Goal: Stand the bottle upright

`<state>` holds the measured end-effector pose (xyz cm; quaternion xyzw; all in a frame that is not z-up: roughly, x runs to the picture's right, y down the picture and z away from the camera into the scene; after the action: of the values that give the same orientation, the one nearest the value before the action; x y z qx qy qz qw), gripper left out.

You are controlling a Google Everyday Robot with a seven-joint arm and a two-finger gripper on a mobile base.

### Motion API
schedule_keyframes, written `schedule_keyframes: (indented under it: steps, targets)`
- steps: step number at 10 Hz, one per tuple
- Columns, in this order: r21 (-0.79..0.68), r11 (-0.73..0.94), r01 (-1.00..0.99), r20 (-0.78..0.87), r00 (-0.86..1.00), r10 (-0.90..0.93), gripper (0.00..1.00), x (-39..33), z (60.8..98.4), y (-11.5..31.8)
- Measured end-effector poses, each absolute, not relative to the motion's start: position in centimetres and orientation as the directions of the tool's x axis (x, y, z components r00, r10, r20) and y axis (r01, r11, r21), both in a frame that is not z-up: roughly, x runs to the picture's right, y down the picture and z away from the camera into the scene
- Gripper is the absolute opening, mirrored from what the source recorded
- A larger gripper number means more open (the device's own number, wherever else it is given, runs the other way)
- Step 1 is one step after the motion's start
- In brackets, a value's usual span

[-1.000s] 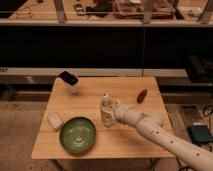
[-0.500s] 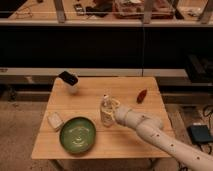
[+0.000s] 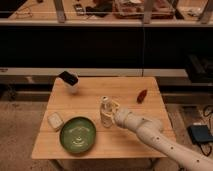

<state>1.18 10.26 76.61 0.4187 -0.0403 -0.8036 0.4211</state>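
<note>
The small pale cream bottle [image 3: 105, 112] with a white cap stands upright near the middle of the wooden table [image 3: 85, 92], just right of the green plate [image 3: 78, 134]. My gripper [image 3: 111, 109] is at the bottle, its fingers around the bottle's upper body. The white arm reaches in from the lower right.
A flat white block [image 3: 55, 120] lies left of the plate. A white cup with a black top [image 3: 69, 80] sits at the table's back left. A small red-brown object [image 3: 142, 95] lies at the right. Dark shelving stands behind the table.
The bottle and gripper have stayed in nearly the same spot; the bottle stays upright as the gripper opens to let it go.
</note>
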Motion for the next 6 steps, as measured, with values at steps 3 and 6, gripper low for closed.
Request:
schedule_keyframes:
  steps: [3, 6]
  targets:
    - [0.409, -0.648, 0.642, -0.643, -0.301, -0.704, 0.78, 1.3, 76.81, 10.23]
    - [0.402, -0.65, 0.645, -0.646, -0.303, -0.7, 0.8, 1.6, 76.88, 10.15]
